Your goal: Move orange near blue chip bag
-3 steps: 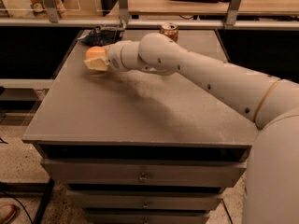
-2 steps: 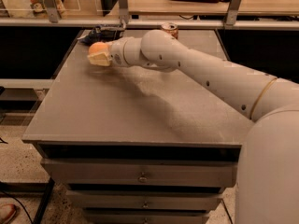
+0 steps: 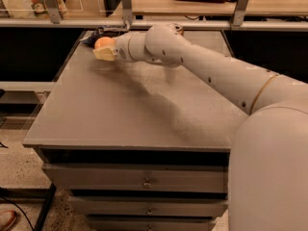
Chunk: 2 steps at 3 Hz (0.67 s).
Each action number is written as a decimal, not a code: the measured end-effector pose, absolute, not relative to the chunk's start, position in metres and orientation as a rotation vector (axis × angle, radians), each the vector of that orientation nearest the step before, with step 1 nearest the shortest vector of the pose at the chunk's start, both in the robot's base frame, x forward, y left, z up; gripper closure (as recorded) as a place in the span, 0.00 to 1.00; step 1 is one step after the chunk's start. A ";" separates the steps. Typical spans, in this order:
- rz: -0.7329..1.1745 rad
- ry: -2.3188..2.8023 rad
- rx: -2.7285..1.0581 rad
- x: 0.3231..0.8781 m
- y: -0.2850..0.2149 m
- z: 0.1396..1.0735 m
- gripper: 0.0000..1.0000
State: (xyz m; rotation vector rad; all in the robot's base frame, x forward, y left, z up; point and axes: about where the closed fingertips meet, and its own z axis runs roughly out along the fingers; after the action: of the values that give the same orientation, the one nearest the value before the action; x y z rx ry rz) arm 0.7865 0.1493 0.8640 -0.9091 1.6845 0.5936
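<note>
Hand (image 3: 104, 51) pinches the orange (image 3: 101, 43) low over the worktop's (image 3: 120, 114) far-left corner, just in front of the blue chip bag (image 3: 96, 33); carrying appears nearly complete, set-down and release judged outstanding, with a drink can (image 3: 178, 29) further right.

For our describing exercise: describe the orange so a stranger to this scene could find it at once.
Follow the white arm across the grey table to its far left corner. There the gripper holds the orange, just in front of the blue chip bag. It alone is round and bright; the bag is dark and flat.
</note>
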 end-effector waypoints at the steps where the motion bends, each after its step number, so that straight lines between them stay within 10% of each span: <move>1: 0.577 1.705 -0.880 0.800 0.143 0.862 1.00; 2: 0.572 1.722 -0.853 0.807 0.139 0.857 0.84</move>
State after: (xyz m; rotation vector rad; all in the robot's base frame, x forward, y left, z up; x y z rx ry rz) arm 0.8074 0.1393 0.8567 -0.8534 1.7215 0.5724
